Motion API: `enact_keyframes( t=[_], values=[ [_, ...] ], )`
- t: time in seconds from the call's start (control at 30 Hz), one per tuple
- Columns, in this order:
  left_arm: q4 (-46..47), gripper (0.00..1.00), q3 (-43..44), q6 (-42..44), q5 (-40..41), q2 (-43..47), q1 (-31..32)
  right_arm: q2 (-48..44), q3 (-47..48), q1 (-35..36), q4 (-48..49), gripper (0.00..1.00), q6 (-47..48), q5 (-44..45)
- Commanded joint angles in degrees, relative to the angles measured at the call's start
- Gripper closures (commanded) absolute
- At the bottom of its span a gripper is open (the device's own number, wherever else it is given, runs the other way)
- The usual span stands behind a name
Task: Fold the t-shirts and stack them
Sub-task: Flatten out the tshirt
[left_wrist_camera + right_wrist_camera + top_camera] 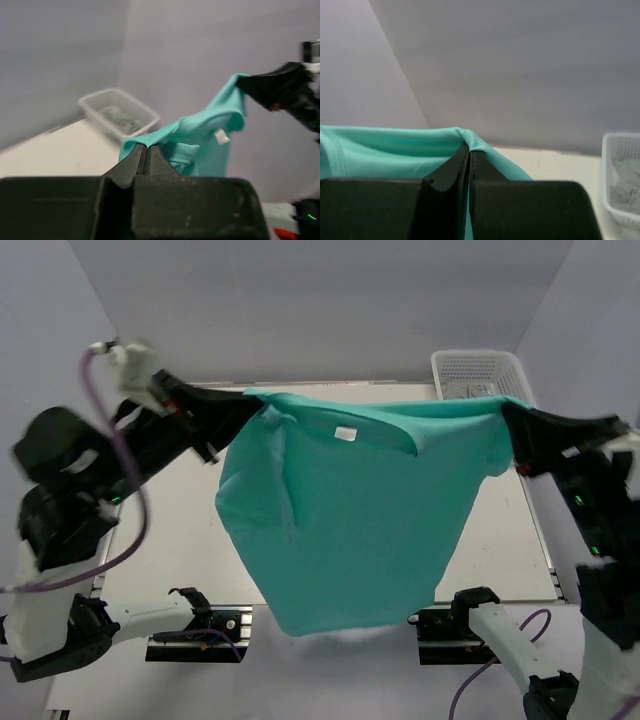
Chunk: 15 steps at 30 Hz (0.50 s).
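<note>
Both arms are up, and the teal-green t-shirt (340,530) hangs between them like washing on a line. The left gripper (240,400) has its jaws pinched tight on the shirt's upper left corner; from its wrist camera the two black fingers meet with only a fold of green cloth squeezed between them. The right gripper (507,412) has the opposite top corner and is just as narrow, with the fabric bunched over its closed tips. The top edge runs almost straight from one grip to the other, sagging a little in the middle. There the collar flops forward and a small white label (345,434) shows against the green. Below that the cloth falls in a broad, loose sheet that narrows toward its bottom edge. The bottom edge reaches the near side of the white table (170,530), between the two arm bases, though from here I cannot tell whether it touches the surface or hangs clear. A sleeve folds down along the left side, and another bunches near the right grip. In the far right corner stands a white mesh basket (480,368) with something pale grey lying in it, just behind the right gripper.
</note>
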<state>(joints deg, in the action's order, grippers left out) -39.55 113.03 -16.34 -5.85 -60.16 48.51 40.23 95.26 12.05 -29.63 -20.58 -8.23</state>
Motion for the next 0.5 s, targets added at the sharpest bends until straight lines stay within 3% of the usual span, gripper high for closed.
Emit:
enact_keyframes(
  t=[0.0,0.1,0.17,0.23,0.37,0.4,0.43,0.47],
  values=[
    [-0.2,1.00,-5.0,1.0,19.0,-7.0,-0.1,8.5,-4.8,-0.1,2.6,1.00,-0.1,3.9],
    [0.1,1.00,-8.5,-0.6,31.2,-15.8,-1.4,11.5,-9.8,-0.2,4.9,1.00,0.5,6.6],
    [1.6,1.00,-11.6,-2.2,33.8,-22.2,-3.1,16.6,-13.2,-0.3,5.8,1.00,0.4,9.7],
    [4.6,1.00,-15.9,-3.5,33.8,-25.7,-5.4,23.1,-17.9,-0.3,10.4,1.00,-0.5,11.8],
    [5.6,1.00,-15.0,-8.3,31.6,-38.2,-15.7,40.8,-19.3,-0.5,14.4,1.00,-1.1,13.8],
    [4.9,0.93,-12.4,-9.7,31.6,-45.1,-17.5,43.8,-15.5,-0.7,14.9,1.00,-0.2,13.4],
    [3.4,0.87,-9.5,-10.8,30.8,-49.1,-19.1,52.3,-13.5,-0.6,14.0,1.00,-0.2,14.4],
    [-0.9,0.69,-3.0,-12.2,31.7,-53.2,-21.7,54.9,-5.7,-0.8,9.4,0.98,0.7,13.9]
  ],
)
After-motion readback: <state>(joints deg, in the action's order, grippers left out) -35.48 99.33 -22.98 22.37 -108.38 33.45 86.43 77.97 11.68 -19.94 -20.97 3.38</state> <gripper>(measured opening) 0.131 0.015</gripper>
